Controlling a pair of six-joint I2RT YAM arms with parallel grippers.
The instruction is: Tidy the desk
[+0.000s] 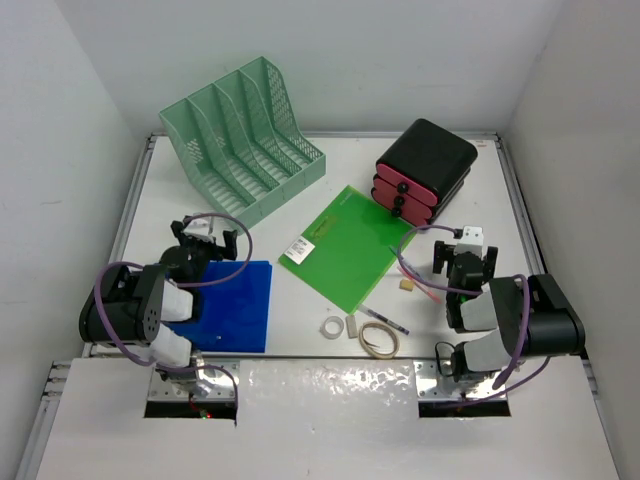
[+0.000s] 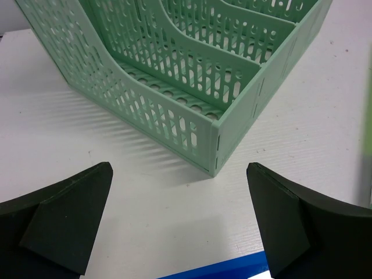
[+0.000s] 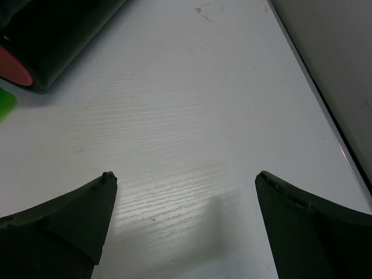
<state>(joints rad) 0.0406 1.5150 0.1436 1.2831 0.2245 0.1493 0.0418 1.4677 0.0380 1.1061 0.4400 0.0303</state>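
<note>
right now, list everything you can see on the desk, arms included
desk: one, white with silver rails, walled in
file rack: one, mint green, far left
drawer unit: one, black with red fronts, far right
green folder: one, green with a white label, centre
blue folder: one, blue, near left, partly under the left arm
small tape roll: one, white, near centre
large tape roll: one, beige, by the near edge
eraser: one, white, between the rolls
pens: three, a dark one by the green folder's near corner, a blue one and a red one by the right gripper
small block: one, tan, right of the green folder
left gripper: one, black, open, empty, facing the file rack
right gripper: one, black, open, empty, over bare desk
</note>
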